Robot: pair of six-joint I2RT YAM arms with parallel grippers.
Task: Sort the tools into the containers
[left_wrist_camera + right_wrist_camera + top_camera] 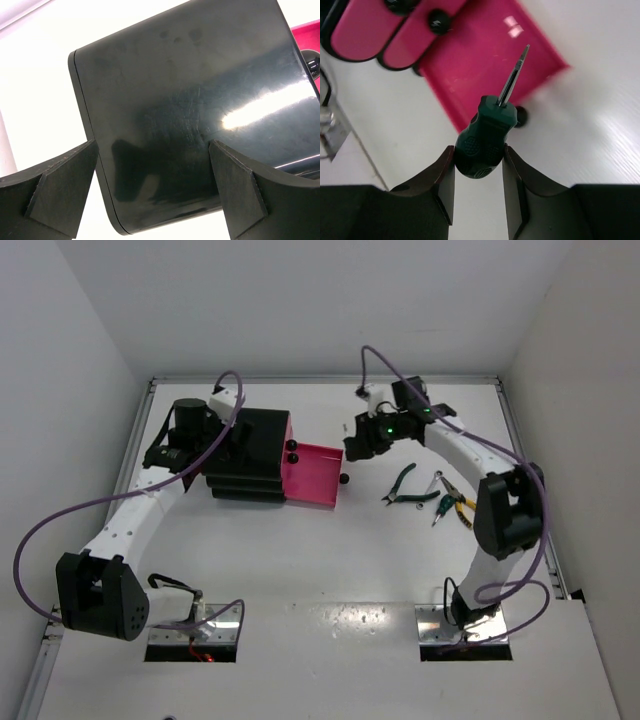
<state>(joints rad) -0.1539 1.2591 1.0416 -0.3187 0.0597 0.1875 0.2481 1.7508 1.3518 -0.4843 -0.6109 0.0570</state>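
Top external view: a black drawer chest sits on the white table.
Open tray: one pink tray is pulled out of the chest, toward the right arm.
Closed drawers: in the right wrist view, two pink drawer fronts with black knobs stay pushed in beside the open tray.
Right gripper: the right gripper is just beside the front edge of the open tray.
Right fingers: both fingers are squeezed on the fat handle of a green screwdriver.
Screwdriver: it is up off the table, and its thin metal tip points over the pink tray floor.
Left gripper: the left gripper is at the black chest, on the far side from the open tray.
Left fingers: they are wide apart and hold nothing; I cannot tell if they touch the chest.
Loose tools: green pliers and yellow pliers lie on the table near the right arm, well apart from the tray.
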